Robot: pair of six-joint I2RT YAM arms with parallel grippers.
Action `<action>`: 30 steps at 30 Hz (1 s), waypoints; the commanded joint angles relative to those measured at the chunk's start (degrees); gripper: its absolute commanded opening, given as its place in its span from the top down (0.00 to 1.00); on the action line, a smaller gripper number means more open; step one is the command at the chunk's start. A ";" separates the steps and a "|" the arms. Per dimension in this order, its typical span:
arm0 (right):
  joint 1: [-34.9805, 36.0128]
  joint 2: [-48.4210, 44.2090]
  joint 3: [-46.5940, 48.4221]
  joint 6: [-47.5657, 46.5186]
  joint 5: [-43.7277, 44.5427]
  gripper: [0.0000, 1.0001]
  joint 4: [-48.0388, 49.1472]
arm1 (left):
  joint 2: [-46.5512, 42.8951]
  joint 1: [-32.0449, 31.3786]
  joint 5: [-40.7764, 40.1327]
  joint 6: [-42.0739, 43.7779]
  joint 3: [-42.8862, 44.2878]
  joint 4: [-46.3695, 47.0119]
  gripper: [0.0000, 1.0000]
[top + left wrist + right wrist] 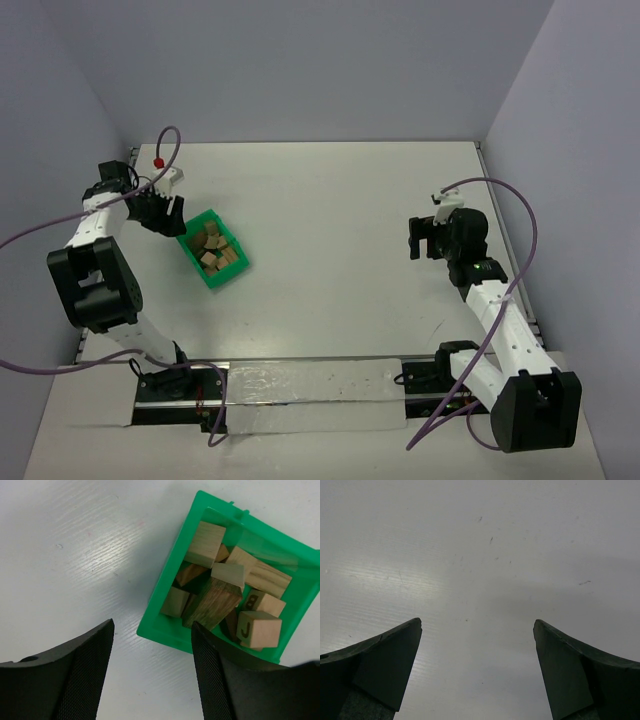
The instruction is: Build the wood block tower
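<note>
Wood blocks (220, 595) lie heaped, unstacked, inside the green bin (160, 635) on the table's (340, 200) left side. Left gripper (152, 630), jaws wide, frames 1 bin corner. Right gripper (477, 625), wider still, hangs over the table, well apart.

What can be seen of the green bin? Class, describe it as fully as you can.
The green bin is a small, oblong, open-topped box of bright, glossy plastic, with thin walls that look slightly see-through at the far side. It sits flat on the white table, towards the left, turned diagonally to the table's edges. Loose wooden blocks, light and dark, some lettered, lie jumbled inside it. The left gripper, jaws open, hovers at one corner; whether it touches the bin cannot be told.
</note>
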 commanded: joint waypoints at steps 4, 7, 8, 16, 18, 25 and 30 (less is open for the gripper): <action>-0.40 0.75 3.37 -0.43 -0.31 0.00 0.53 | 3.65 -0.13 0.61 3.78 4.32 1.06 0.33; -0.44 1.10 3.49 -0.51 -0.31 0.00 0.49 | 5.10 -0.59 0.28 4.21 5.12 1.57 0.36; -0.44 1.24 3.45 -0.47 -0.31 0.00 0.49 | 5.51 -0.84 0.08 4.22 5.33 1.91 0.37; -0.44 1.76 3.58 -0.69 -0.10 0.00 0.53 | 9.05 -5.17 -2.85 4.61 6.20 4.65 0.43; -0.44 1.68 3.46 -0.73 -0.09 0.00 0.49 | 9.70 -6.87 -4.14 4.66 6.15 5.46 0.45; -0.44 0.99 3.32 -0.95 -0.14 0.00 0.47 | 11.37 -8.94 -5.63 5.10 7.98 5.86 0.75; -0.44 -0.45 3.06 -0.95 -0.10 0.00 0.49 | 10.83 -9.46 -5.95 4.10 11.25 3.51 0.99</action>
